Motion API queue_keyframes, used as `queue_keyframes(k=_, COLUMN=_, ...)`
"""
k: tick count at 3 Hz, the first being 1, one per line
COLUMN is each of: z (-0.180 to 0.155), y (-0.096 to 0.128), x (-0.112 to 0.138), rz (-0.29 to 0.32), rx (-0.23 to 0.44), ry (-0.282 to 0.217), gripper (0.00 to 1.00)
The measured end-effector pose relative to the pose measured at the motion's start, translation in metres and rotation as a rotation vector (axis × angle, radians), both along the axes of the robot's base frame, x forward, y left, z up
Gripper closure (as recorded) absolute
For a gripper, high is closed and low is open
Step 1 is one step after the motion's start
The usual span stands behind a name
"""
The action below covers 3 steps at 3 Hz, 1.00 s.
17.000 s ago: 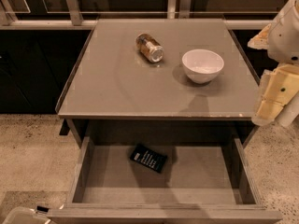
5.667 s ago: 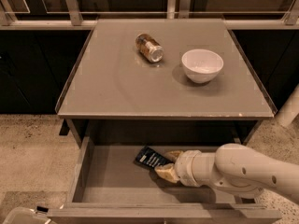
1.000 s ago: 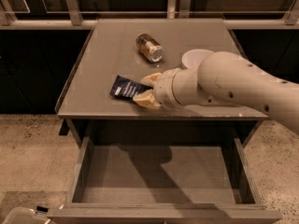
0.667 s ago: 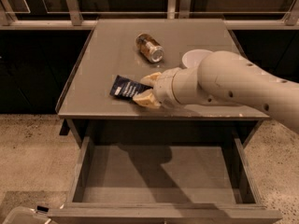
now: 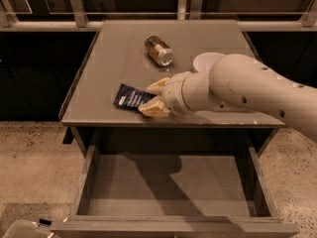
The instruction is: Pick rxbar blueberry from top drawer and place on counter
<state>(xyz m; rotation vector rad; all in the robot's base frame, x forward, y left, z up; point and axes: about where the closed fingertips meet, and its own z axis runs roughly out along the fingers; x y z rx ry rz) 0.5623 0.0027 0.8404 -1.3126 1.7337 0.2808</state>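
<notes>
The large flat square grey worktop (image 5: 124, 48) now carries everything that matters. The small flat dark navy-blue wrapped blueberry bar has come up onto its front-left part, well clear of the raised side edges.

Below it, the wide shallow grey top drawer (image 5: 168, 182) stands pulled out. Its plain bottom shows only the arm's shadow, where seventeen seconds ago the bar lay near the back wall.

The thick cream-white robot arm (image 5: 247, 83) reaches in from the right across the front of the worktop. About six seconds ago it was down in the drawer. Over the last second it has hardly shifted, settling only slightly lower in the view.

The round white bowl (image 5: 205, 61) is half hidden behind the arm, and the toppled metal can with a brown-gold print lies where it was, behind the bar.

The claw (image 5: 144, 100) is opening at the right end of the blueberry bar (image 5: 130, 96), its tan fingers spreading wider to release it. The bar lies flat, on the surface or just above it; I cannot tell which.

I judge the pick finished and the placing nearly so. What remains is to finish letting go and draw the arm back without dragging the wrapper toward the front edge.
</notes>
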Motion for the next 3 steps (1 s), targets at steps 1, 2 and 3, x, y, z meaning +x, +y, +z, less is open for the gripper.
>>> queue_keyframes(k=1, z=0.0000, y=0.0000, x=0.0000, rz=0.000, rx=0.000, ry=0.000, gripper=0.15)
queue_keyframes(k=2, z=0.0000, y=0.0001, x=0.0000, rz=0.000, rx=0.000, ry=0.000, gripper=0.00)
queue_keyframes(k=3, z=0.0000, y=0.0001, x=0.0000, rz=0.000, rx=0.000, ry=0.000, gripper=0.00)
